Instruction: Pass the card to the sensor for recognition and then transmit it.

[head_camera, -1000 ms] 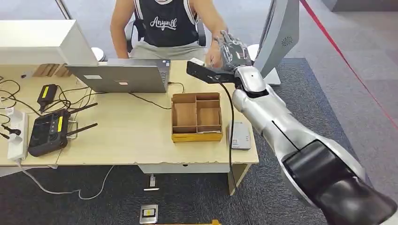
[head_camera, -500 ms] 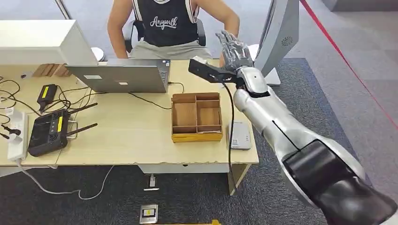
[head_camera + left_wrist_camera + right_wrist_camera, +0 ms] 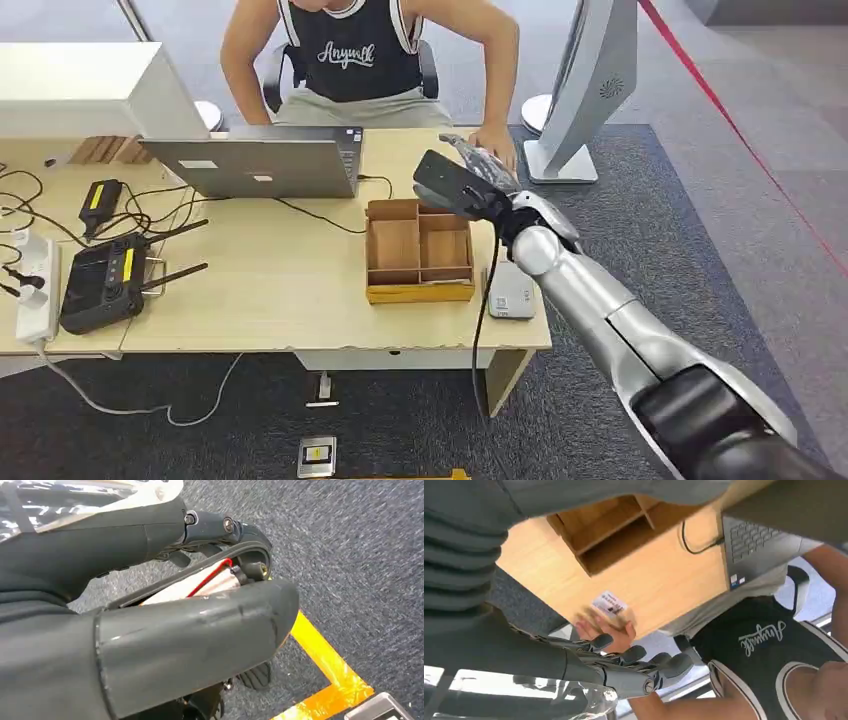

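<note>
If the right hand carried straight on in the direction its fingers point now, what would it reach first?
Probably the person's torso beyond the table's far edge; the right hand points that way, though depth is unclear.

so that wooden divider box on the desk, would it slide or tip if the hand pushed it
The wooden box looks low and wide with a flat base, so it would probably slide, not tip. It sits on the smooth desk, so little should hold it back. Its compartments look empty, so it is likely light, and the right hand could shove it easily.
</note>
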